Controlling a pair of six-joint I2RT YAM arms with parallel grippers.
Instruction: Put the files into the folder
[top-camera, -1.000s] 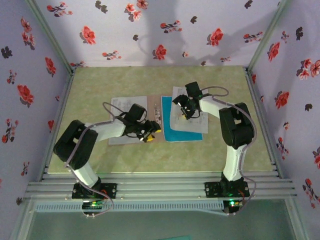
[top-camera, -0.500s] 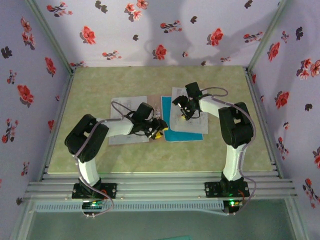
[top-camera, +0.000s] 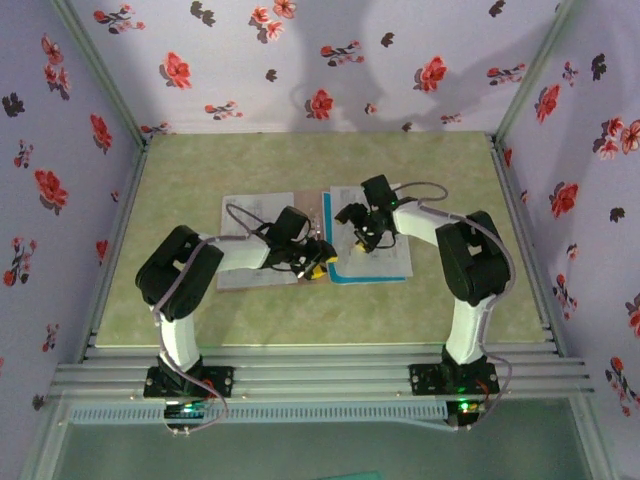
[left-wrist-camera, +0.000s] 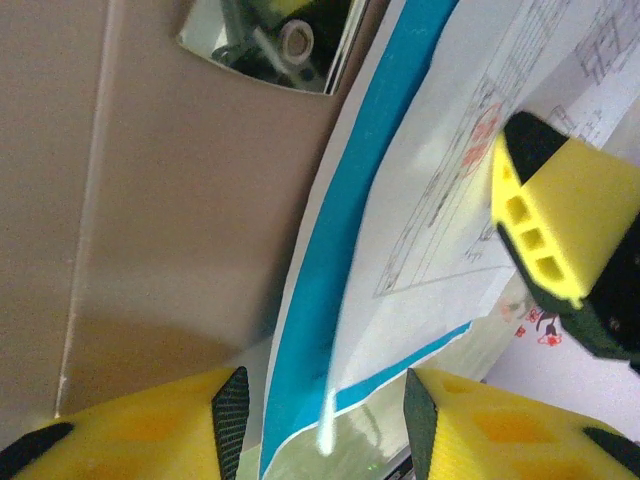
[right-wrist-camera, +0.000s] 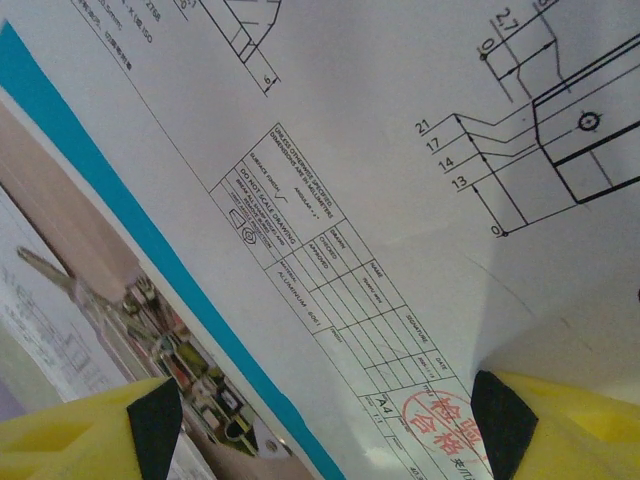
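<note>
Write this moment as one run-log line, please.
left hand: open, astride cyan sheet edge | right hand: open, over white drawing sheet | tan folder: flat, beside cyan sheet

Cut off at left and top edges: folder. Too blurred to read, lower right: red stamp. Mostly covered by white sheet: cyan sheet.

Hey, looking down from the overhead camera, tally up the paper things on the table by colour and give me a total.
White printed sheets: 2
Cyan sheet: 1
Tan folder: 1
Total: 4
</note>
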